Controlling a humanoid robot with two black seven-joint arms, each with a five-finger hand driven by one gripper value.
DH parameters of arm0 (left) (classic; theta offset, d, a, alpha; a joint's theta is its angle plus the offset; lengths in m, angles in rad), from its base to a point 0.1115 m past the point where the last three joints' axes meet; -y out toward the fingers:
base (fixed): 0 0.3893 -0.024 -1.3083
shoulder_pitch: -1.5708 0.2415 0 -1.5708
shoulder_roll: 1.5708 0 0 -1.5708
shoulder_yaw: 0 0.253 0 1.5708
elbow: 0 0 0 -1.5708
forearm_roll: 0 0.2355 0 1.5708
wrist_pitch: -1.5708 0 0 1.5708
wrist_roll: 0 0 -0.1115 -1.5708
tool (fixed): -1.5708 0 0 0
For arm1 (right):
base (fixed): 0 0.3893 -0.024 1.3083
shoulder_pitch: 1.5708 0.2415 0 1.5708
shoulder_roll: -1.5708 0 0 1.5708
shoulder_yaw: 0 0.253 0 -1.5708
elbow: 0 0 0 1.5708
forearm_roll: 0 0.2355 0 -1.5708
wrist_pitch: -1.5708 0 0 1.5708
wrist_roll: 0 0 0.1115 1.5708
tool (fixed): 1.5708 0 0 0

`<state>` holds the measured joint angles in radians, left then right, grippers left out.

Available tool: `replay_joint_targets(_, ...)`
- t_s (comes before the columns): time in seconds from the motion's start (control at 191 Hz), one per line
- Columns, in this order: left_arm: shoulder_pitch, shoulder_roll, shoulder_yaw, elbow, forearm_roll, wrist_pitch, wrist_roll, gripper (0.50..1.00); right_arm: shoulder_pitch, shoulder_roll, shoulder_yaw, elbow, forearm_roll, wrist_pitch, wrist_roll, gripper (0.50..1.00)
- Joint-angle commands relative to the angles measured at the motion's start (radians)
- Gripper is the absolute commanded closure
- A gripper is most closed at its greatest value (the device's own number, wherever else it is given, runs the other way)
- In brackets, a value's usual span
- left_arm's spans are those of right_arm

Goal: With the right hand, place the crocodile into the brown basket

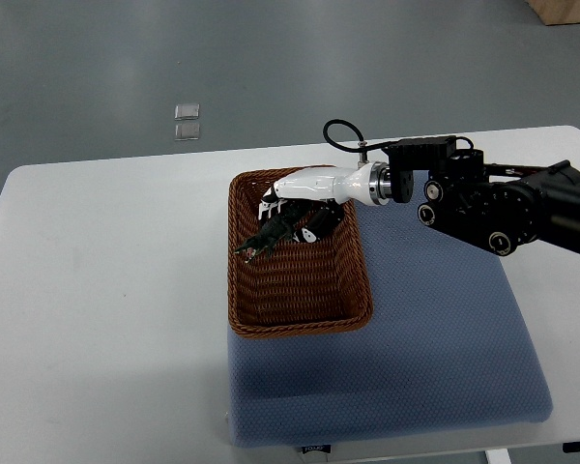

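**Right hand over the basket.** The white-shelled right hand (pixel 304 188) enters on a black arm from the right edge. It hangs over the far end of the basket with its fingers (pixel 314 224) curled downward and, as far as we can judge, clamped on the small dark toy crocodile (pixel 268 236).

We find the crocodile directly below and slightly left of the palm. Its long axis slants from the fingers toward the picture's lower left, and its free end points at the basket's left wall. It reads as a slim, blackish-green figure with jagged edges; finer detail is too small to tell.

The crocodile lies within the outline of the rectangular brown woven wicker basket (pixel 240 290), whose long axis runs away from the robot. We cannot tell whether it touches the basket floor.

The basket rests at the far left corner of a grey-blue textured mat (pixel 445 338), which lies on the white bench (pixel 97 290). Since the toy is already above the interior, we judge that what remains is a release. The left hand is out of view.
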<state>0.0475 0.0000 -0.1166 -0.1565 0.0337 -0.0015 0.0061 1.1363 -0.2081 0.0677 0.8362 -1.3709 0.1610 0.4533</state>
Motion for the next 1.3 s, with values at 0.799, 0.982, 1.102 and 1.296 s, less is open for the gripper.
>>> replay_joint_targets(0.799,0.000,0.000,0.000,0.000,0.000,0.000,0.000,0.500,-0.164,-0.228,0.300,-0.020,0.730,0.118,-0.245,0.572)
replay_joint_targets(0.982,0.000,0.000,0.000,0.000,0.000,0.000,0.000,0.500,-0.199,-0.229,0.299,-0.109,1.141,0.132,-0.335,0.572)
replay_joint_targets(1.102,0.000,0.000,0.000,0.000,0.000,0.000,0.000,0.500,-0.214,-0.228,0.300,-0.189,1.423,0.149,-0.439,0.572)
replay_joint_targets(1.296,0.000,0.000,0.000,0.000,0.000,0.000,0.000,0.500,-0.230,-0.218,0.300,-0.238,1.629,0.227,-0.518,0.570)
